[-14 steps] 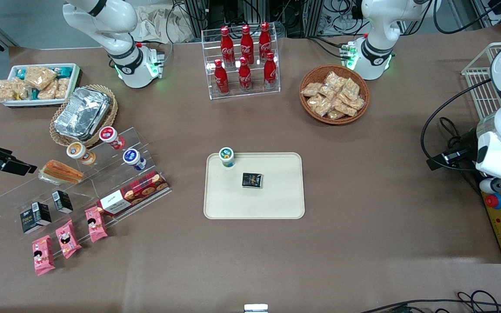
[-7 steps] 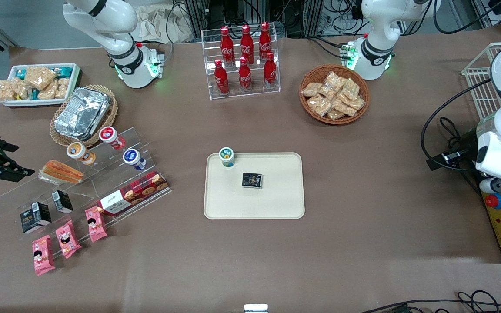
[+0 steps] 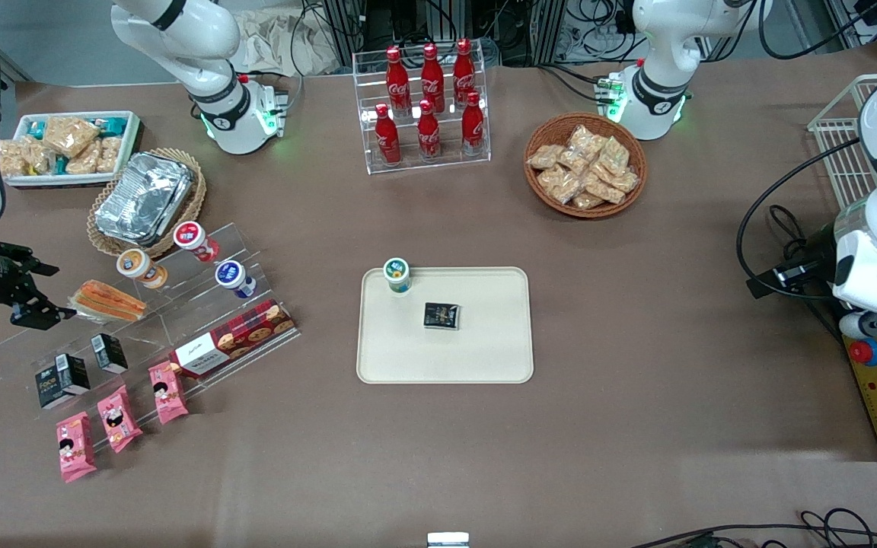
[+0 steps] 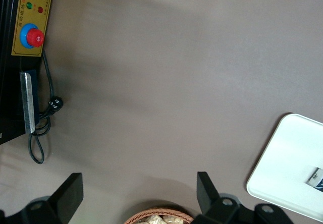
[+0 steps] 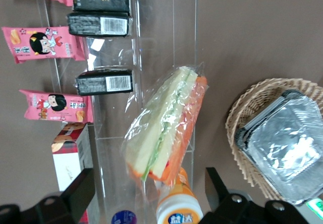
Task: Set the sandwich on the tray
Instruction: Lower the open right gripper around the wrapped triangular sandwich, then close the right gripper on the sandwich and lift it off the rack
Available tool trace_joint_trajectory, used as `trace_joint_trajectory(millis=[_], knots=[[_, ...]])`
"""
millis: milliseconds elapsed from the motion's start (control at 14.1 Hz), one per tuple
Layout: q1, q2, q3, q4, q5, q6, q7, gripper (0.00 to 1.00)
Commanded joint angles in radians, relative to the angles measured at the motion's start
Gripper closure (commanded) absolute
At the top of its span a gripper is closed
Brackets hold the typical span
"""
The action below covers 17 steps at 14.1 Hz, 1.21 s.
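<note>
Your gripper (image 3: 46, 293) hangs with its fingers spread, empty, just beside the sandwich (image 3: 107, 300) on the clear acrylic stand (image 3: 141, 320).

Front view: the tray (image 3: 484, 358) sits mid-table, well apart, already bearing a small cup (image 3: 397, 275) and a dark packet (image 3: 441, 316) — drop carelessly and you may knock them. Right wrist view: the sandwich (image 5: 164, 130) lies in loose, slick wrap beside an orange-lidded bottle (image 5: 177, 211) — pinch only film and it may slip, or you could nudge the bottle off its step.
</note>
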Motion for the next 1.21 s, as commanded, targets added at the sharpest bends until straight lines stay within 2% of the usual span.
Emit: trace_joint_trajectory(millis=[0, 213, 781, 852, 923, 1065, 1136], knots=[[-0.017, -0.018, 0.006, -0.070, 0.040, 0.085, 0.060, 0.03], [-0.017, -0.006, 0.006, -0.098, 0.061, 0.114, 0.129, 0.03], [-0.041, 0.020, 0.006, -0.142, 0.101, 0.150, 0.137, 0.04], [-0.043, 0.022, 0.006, -0.142, 0.106, 0.151, 0.137, 0.07], [-0.046, 0.025, 0.006, -0.142, 0.106, 0.150, 0.137, 0.17], [-0.045, 0.026, 0.006, -0.142, 0.106, 0.145, 0.126, 0.48], [-0.045, 0.026, 0.006, -0.139, 0.104, 0.144, 0.121, 0.54]])
